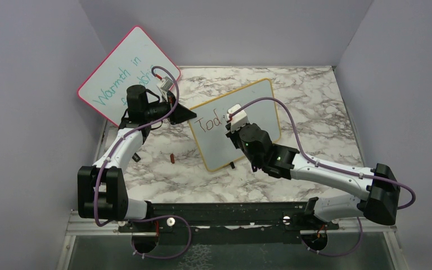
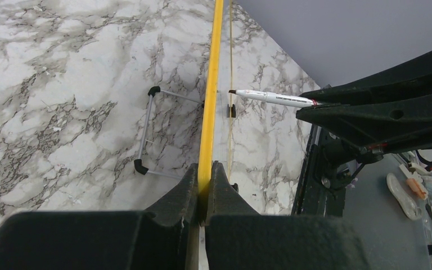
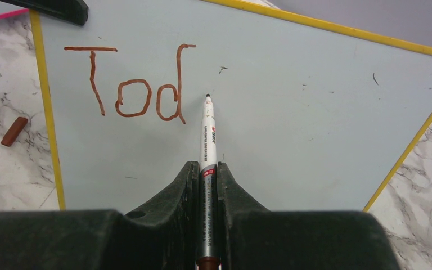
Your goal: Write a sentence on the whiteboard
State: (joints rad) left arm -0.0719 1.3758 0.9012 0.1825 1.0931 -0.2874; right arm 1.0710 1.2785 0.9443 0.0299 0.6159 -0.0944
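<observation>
The whiteboard [image 1: 259,107] with the yellow-tan frame stands tilted on the marble table. Red-brown letters "Tod" [image 3: 126,84] are on its upper left part, also visible in the top view [image 1: 209,122]. My left gripper [image 2: 205,180] is shut on the whiteboard's yellow edge [image 2: 209,95] at its top left corner [image 1: 187,115]. My right gripper [image 3: 207,169] is shut on a white and silver marker [image 3: 208,135]. The marker tip sits just right of the "d", at or very near the board face. The marker also shows in the left wrist view [image 2: 273,98].
A pink-framed board [image 1: 115,73] with teal writing leans at the back left. A red-brown marker cap [image 1: 171,158] lies on the table left of the whiteboard, also in the right wrist view [image 3: 14,130]. The whiteboard's wire stand [image 2: 144,126] is behind it.
</observation>
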